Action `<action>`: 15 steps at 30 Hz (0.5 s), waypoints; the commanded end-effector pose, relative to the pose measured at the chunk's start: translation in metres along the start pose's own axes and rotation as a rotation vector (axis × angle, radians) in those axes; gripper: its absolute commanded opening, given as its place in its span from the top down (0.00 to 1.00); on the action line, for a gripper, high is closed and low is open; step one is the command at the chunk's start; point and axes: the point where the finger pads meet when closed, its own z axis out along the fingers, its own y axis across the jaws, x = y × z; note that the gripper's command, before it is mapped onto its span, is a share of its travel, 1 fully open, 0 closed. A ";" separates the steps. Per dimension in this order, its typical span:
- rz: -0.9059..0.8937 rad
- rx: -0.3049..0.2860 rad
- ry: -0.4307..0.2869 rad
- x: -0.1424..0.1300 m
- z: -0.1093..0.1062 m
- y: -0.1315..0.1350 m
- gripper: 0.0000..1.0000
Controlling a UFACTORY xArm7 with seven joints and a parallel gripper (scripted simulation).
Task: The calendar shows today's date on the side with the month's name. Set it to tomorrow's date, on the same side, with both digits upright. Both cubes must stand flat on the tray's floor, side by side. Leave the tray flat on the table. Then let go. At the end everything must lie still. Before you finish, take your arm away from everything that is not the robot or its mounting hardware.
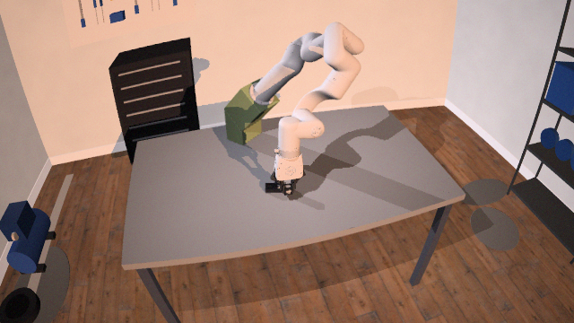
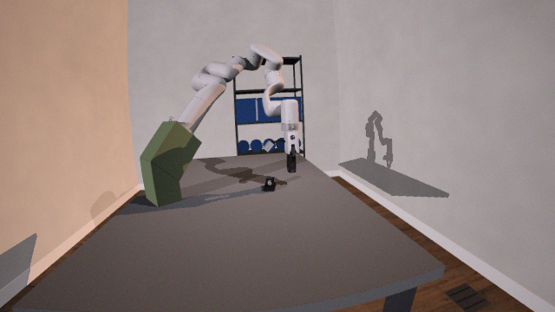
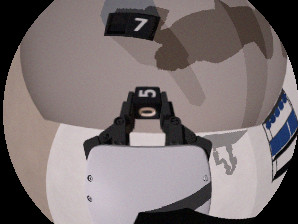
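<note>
My gripper (image 1: 288,190) (image 2: 291,169) (image 3: 147,99) is shut on a black cube (image 3: 147,94) and holds it above the table. In the wrist view this cube shows a white 5, turned sideways, and a pale 0 on the face nearer the camera. The small black tray (image 1: 271,187) (image 3: 115,24) is on the table, apart from the held cube. The other black cube (image 2: 270,182) (image 3: 140,25) is in the tray, at its right end in the wrist view. It shows a white 7 there and what looks like a 6 in the exterior view. The month's name cannot be read.
The grey table (image 1: 202,215) (image 2: 260,251) carries the green arm base (image 1: 242,118) (image 2: 165,165) near its back edge. The tray is beside the gripper in the top view and nearer the camera than the gripper in the exterior view. Arm shadows cross the table.
</note>
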 end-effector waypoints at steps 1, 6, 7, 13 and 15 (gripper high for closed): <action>0.001 -0.042 -0.008 -0.004 0.036 -0.002 0.71; 0.001 -0.042 -0.008 -0.004 0.052 -0.001 0.71; 0.001 -0.042 -0.008 -0.004 0.052 -0.001 0.71; 0.001 -0.042 -0.008 -0.004 0.054 -0.001 0.71; 0.001 -0.042 -0.008 -0.004 0.054 -0.001 0.71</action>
